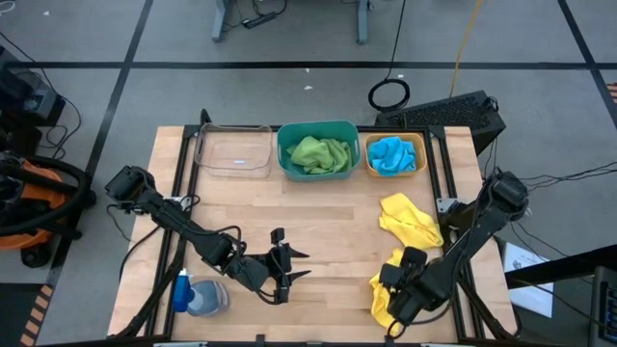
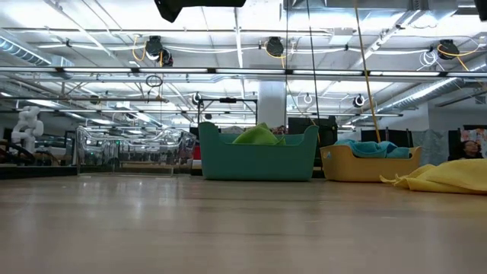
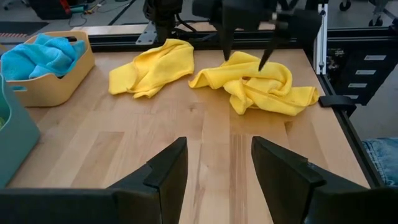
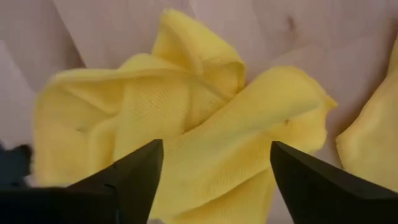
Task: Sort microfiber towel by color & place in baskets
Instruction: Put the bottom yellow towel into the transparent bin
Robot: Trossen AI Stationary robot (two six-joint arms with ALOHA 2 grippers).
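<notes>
Sorting partly done: clear bin (image 1: pixel 234 152) at the far edge is empty, teal bin (image 1: pixel 317 149) holds a green towel (image 1: pixel 321 154), orange bin (image 1: pixel 395 156) a blue one. Left gripper (image 1: pixel 292 264) idles mid-desk, jaws spread. Right gripper (image 1: pixel 394 291), jaws spread, hovers over one of two yellow towels (image 1: pixel 410 220) near the right edge.

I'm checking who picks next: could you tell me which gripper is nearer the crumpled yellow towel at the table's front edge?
Right. The right gripper hangs open directly above that yellow towel; the left gripper, open too, sits mid-table, well clear.
</notes>
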